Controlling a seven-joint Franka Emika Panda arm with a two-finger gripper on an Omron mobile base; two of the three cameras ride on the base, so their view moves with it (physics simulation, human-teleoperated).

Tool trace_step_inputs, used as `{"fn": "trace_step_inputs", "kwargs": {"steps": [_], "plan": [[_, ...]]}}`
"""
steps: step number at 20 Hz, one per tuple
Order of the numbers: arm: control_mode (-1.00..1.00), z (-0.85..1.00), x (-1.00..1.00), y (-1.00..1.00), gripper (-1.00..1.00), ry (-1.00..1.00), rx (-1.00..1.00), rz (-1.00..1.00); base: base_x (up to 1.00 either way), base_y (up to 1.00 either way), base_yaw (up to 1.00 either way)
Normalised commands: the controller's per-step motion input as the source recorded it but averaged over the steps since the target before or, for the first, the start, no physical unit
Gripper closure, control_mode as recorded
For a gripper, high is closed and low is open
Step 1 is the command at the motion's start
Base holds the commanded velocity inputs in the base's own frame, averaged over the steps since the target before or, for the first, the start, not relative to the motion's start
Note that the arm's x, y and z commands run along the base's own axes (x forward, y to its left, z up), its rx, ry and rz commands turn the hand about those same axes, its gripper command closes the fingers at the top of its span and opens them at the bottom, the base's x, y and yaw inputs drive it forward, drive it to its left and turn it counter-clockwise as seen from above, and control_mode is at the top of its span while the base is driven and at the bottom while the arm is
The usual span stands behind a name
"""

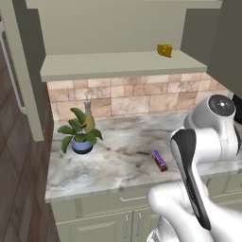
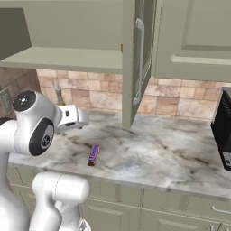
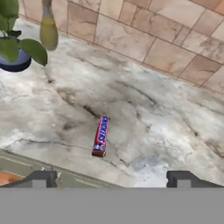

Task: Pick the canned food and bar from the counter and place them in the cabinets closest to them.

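Note:
The bar (image 3: 101,136), dark purple with reddish ends, lies flat on the marbled counter (image 3: 166,131) near its front edge. It also lies there in the base views, bar (image 1: 159,160) and bar (image 2: 93,154). My gripper (image 3: 111,179) hovers over the counter, open, its two dark fingertips (image 3: 41,178) spread wide with nothing between them; the bar sits a little ahead of them. The wall cabinets (image 1: 118,64) above stand open with a pale shelf inside. The canned food is out of view.
A yellow cheese-like wedge (image 1: 164,50) rests on the cabinet shelf. A potted plant (image 1: 80,134) and a bottle (image 1: 88,116) stand at the counter's back left. An open cabinet door (image 2: 135,63) hangs over the counter. A dark appliance (image 2: 223,131) stands far right.

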Motion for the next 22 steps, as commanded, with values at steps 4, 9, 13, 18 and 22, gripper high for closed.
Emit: {"fn": "trace_step_inputs", "kwargs": {"steps": [4, 9, 13, 18, 22], "plan": [[-1.0, -0.41, 0.14, -0.02, -1.0, 0.15, 0.02, -0.05, 0.0, 0.0, 0.0], [-1.0, -0.49, 0.17, 0.0, -1.0, 0.11, 0.02, -0.08, 0.0, 0.0, 0.0], [-1.0, -0.51, 0.14, -0.01, -1.0, 0.07, 0.05, -0.09, 0.0, 0.0, 0.0], [-1.0, -0.52, 0.11, -0.04, -1.0, 0.05, 0.06, -0.09, 0.0, 0.0, 0.0], [-1.0, -0.5, 0.13, -0.07, -1.0, 0.02, 0.09, -0.09, 0.0, 0.0, 0.0]]}}
